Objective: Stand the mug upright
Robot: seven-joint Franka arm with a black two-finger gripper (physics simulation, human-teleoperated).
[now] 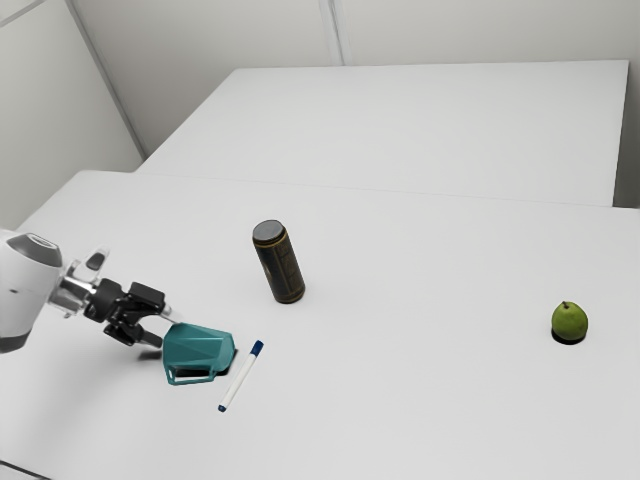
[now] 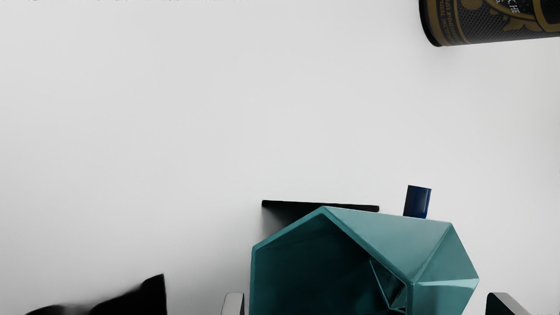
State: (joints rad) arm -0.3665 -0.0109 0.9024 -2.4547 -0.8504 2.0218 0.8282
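With fingers (image 2: 232, 304) parted astride the faceted teal mug (image 1: 198, 348), gripping nothing. Lying on its side on the table (image 1: 420, 400) beside the blue-capped marker (image 1: 241, 376), mouth toward the gripper (image 1: 162, 329). Not upright, so probably left to do: clasping, turning onto its base, releasing.

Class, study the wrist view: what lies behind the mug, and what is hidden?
A marker pokes its blue end out beyond the mug. The mug hides the rest of it in that view; what lies directly under the mug cannot be seen.
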